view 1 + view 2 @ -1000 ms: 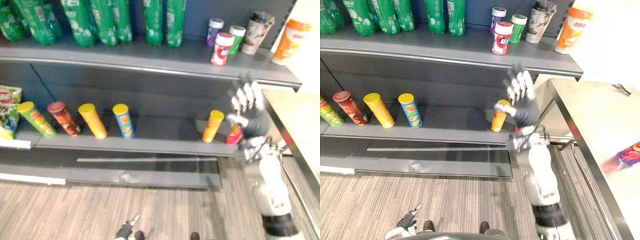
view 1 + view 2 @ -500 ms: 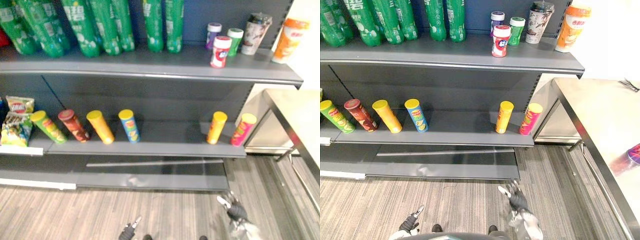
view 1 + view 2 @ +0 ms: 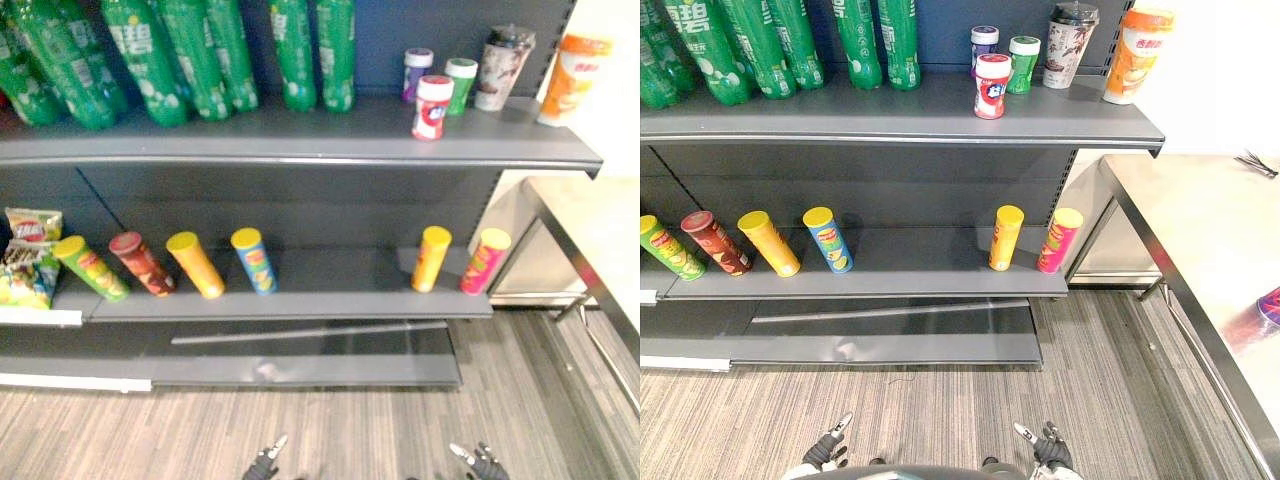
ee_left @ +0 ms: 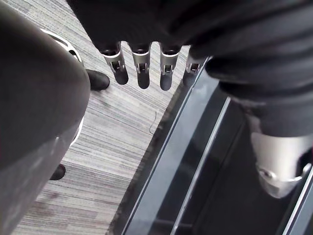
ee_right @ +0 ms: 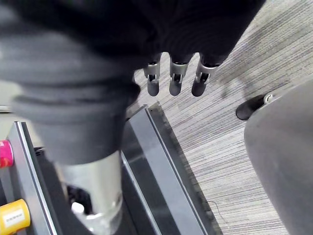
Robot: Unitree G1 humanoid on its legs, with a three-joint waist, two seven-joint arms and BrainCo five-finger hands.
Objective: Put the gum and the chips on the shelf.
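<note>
A red-and-white gum jar (image 3: 991,86) stands upright on the upper shelf (image 3: 890,122), in front of two smaller jars. On the lower shelf (image 3: 910,270) a pink chips can (image 3: 1060,240) leans at the right end, beside a yellow can (image 3: 1005,237). Both hands hang low over the striped floor, far below the shelves. My left hand (image 3: 825,450) and my right hand (image 3: 1048,450) hold nothing. In the wrist views the left hand's fingers (image 4: 142,68) and the right hand's fingers (image 5: 173,78) are straight and relaxed. The pink can (image 5: 4,152) shows small in the right wrist view.
Green bottles (image 3: 180,55) line the upper shelf, with a dark cup (image 3: 503,65) and an orange cup (image 3: 567,75) at its right end. Several chips cans (image 3: 195,265) and snack bags (image 3: 25,255) sit on the lower shelf's left. A metal table (image 3: 1200,230) stands at the right.
One second ago my right hand was raised, open, at the pink can on the lower shelf. It has dropped to the floor level, leaving the can there. The camera shifted slightly.
</note>
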